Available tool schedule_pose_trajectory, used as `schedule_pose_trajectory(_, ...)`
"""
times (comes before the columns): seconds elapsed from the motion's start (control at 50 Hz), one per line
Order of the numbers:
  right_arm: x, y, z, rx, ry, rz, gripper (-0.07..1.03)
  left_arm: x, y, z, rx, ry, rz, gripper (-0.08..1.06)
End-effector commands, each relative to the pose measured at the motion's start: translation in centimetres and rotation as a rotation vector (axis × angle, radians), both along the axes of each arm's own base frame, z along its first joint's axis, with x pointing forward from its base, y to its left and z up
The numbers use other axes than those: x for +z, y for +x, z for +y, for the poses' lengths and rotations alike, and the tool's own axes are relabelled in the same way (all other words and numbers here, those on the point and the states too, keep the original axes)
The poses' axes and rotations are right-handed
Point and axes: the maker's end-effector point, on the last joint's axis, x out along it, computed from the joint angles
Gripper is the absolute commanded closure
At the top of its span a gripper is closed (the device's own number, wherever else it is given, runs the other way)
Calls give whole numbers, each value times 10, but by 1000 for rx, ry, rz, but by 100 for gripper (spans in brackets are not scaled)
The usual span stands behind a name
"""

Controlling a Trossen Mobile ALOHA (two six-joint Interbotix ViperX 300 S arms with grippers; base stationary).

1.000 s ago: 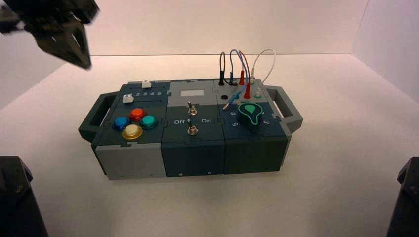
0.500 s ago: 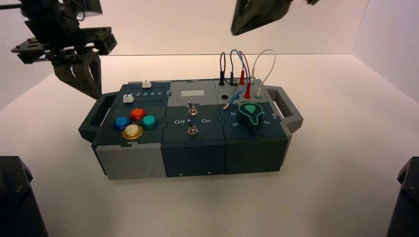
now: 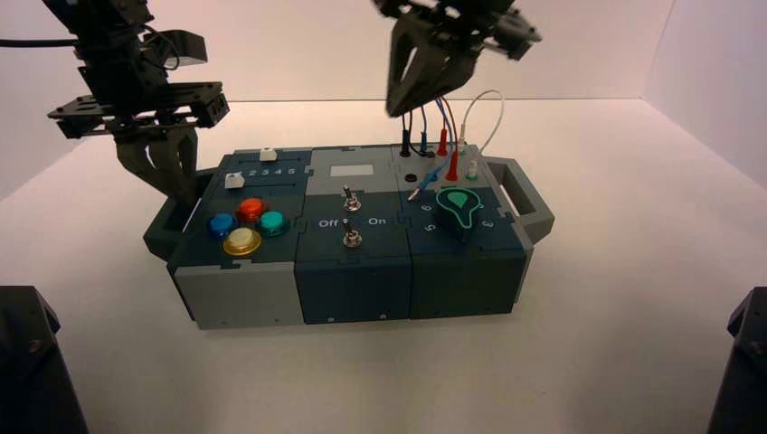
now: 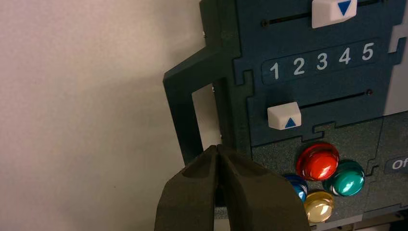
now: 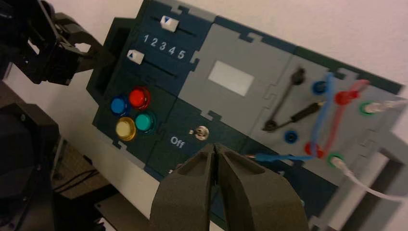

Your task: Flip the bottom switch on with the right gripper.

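Note:
The bottom switch is a small metal toggle on the dark middle panel of the box, in front of the top switch. My right gripper is shut and empty. It hangs high over the back of the box by the wires, well above and behind the switches. In the right wrist view its fingers hide most of the bottom switch. Only its tip, the top switch and "Off" show there. My left gripper is shut and empty over the box's left handle.
Coloured round buttons and two white sliders fill the box's left part. A green knob and plugged wires fill its right part, just under the right gripper. Dark arm bases stand at both front corners.
My right gripper came into view from the top and has come down towards the back of the box. My left gripper moved right and down to the left handle.

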Motion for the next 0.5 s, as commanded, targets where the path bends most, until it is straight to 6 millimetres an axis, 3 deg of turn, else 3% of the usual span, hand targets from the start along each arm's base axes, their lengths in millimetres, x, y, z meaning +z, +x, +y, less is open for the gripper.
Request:
schedule_pose_trajectory(0.02, 6, 3, 20, 11, 30, -1, 99, 3, 8, -6, -19, -5, -21, 101)
schedule_pose_trajectory(0.16, -3, 1, 33, 26, 20, 28, 99, -3, 6, -6, -24, 0, 2, 101)
schedule_pose_trajectory(0.5, -28, 2, 44, 16, -15, 111, 99, -16, 2, -5, -25, 16, 63, 101)
